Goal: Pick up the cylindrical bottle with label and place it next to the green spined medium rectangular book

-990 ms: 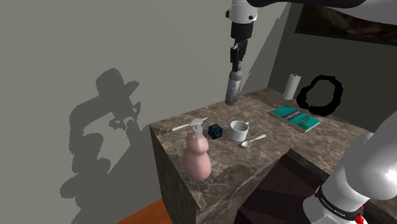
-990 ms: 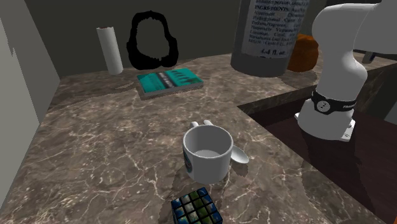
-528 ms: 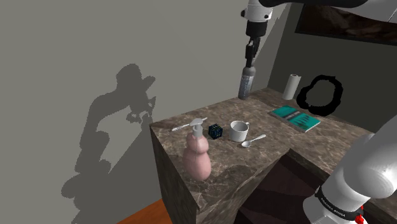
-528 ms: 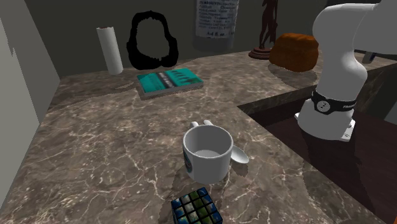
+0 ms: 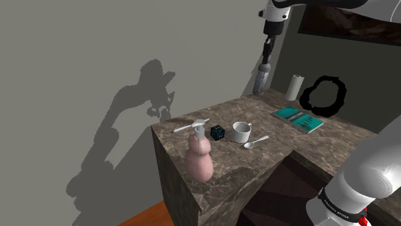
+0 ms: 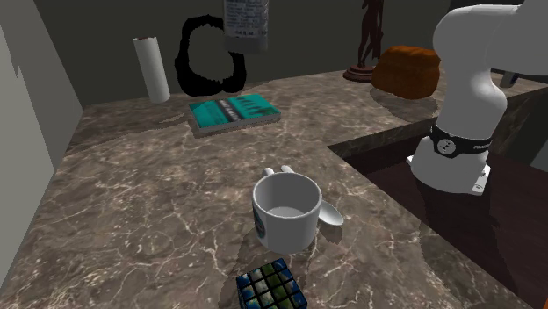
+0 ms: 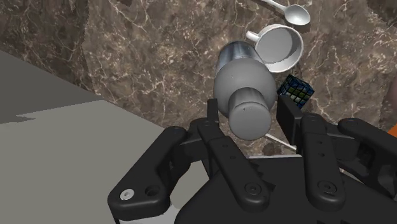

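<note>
In the shoulder view the all-black two-finger gripper (image 5: 266, 51) hangs high with its fingers pointing down, closed on the neck of the grey cylindrical bottle with a label (image 5: 261, 78). The bottle dangles upright directly beneath the gripper, in the air above the far end of the dark brown marbled stone counter (image 5: 231, 164). Below the gripper and off toward the view's right, the flat teal-covered rectangular book (image 5: 297, 119) lies on the counter. A white paper-towel roll (image 5: 294, 86) stands beyond the book. Well below the gripper, toward the view's lower left, are a white mug (image 5: 241, 131), a small multicoloured puzzle cube (image 5: 218, 132) and a pink soap dispenser (image 5: 200, 157)

In the second exterior view the bottle's (image 6: 245, 25) lower part, with a white printed label, hangs at the top edge, clear of the counter (image 6: 132, 211). The book (image 6: 234, 112) lies on the stone underneath it, apart from it. The mug (image 6: 285, 211) and cube (image 6: 274, 288) sit nearer the camera

In the wrist view the gripper (image 7: 248, 118) clasps the bottle's cap from both sides with its fingers (image 7: 287, 118). The bottle's (image 7: 238, 73) body extends away from the hand toward the counter (image 7: 159, 57). Past it lie the mug (image 7: 280, 48), a white spoon (image 7: 287, 10) and the cube (image 7: 296, 91)
</note>
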Robot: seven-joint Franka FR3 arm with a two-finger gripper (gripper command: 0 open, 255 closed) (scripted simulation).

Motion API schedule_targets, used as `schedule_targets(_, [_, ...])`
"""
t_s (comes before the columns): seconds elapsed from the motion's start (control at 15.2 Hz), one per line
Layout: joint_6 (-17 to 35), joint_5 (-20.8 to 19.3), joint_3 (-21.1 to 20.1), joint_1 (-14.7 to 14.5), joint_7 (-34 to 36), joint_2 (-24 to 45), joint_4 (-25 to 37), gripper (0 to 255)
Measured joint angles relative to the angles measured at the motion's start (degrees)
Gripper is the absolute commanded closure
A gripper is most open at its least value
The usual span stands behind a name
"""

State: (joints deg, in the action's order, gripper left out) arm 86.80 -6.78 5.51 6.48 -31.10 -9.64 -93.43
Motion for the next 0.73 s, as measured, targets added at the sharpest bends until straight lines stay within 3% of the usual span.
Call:
schedule_targets(0.46, [1.1, 0.3, 5.9, 4.1, -9.9, 3.4, 3.3, 255])
schedule_targets(0.73, [0.3, 1.5, 9.4, 6.8, -16.1, 7.8, 9.1, 255])
